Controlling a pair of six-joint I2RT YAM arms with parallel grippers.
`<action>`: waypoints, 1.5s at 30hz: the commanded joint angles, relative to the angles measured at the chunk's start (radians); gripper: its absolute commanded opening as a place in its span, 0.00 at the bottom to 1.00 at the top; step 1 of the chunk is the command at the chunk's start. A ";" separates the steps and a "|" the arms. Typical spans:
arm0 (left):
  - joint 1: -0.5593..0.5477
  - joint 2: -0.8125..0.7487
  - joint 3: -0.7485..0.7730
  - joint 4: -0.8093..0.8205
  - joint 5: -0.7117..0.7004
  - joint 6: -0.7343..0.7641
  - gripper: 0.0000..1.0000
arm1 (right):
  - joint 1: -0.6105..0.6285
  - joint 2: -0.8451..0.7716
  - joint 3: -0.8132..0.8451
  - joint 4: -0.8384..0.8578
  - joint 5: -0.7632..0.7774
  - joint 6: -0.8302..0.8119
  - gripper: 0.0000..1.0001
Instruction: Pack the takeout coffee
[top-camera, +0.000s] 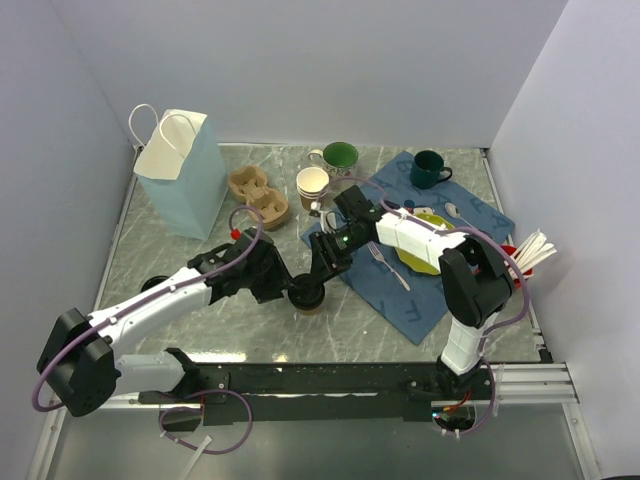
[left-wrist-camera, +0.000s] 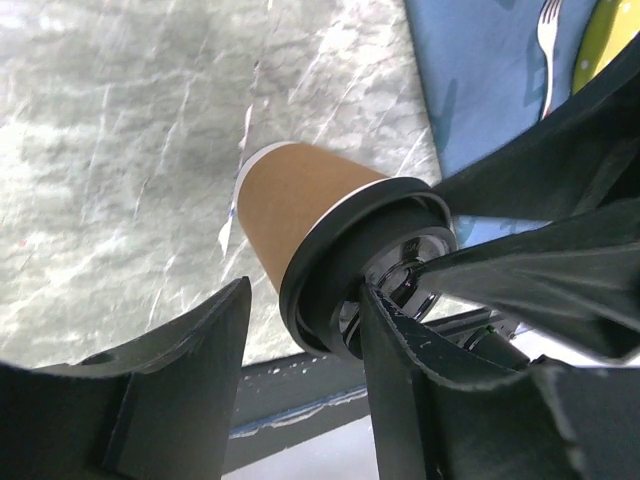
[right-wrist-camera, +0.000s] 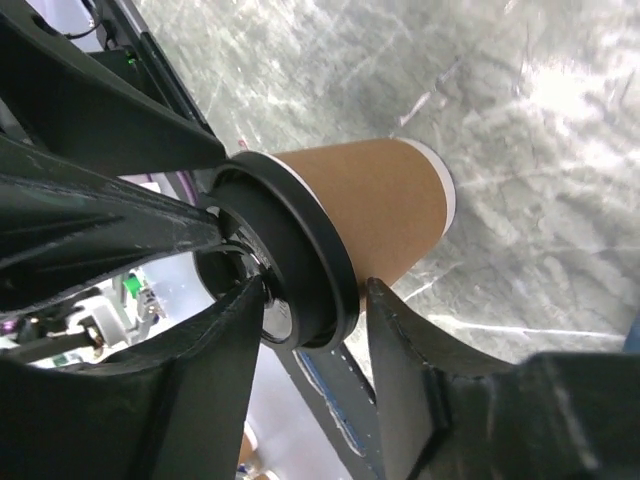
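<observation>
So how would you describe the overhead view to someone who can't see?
The robot's left gripper and right gripper meet at a lidded brown paper cup mid-table. Behind: a blue paper bag, a cup carrier, green mugs.

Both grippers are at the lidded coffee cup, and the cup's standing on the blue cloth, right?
No. The left gripper and right gripper are at the lidded coffee cup, but it stands on the marble table beside the blue cloth, as the top view shows.
</observation>
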 joint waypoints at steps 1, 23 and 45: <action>-0.008 -0.031 -0.010 -0.160 -0.015 -0.011 0.53 | -0.001 0.027 0.118 -0.067 0.033 -0.078 0.59; 0.027 0.004 0.220 -0.243 -0.110 0.121 0.64 | 0.005 -0.173 0.097 -0.161 0.320 0.306 0.68; 0.043 -0.007 -0.011 -0.032 0.019 0.124 0.57 | 0.078 -0.069 0.021 -0.081 0.291 0.308 0.66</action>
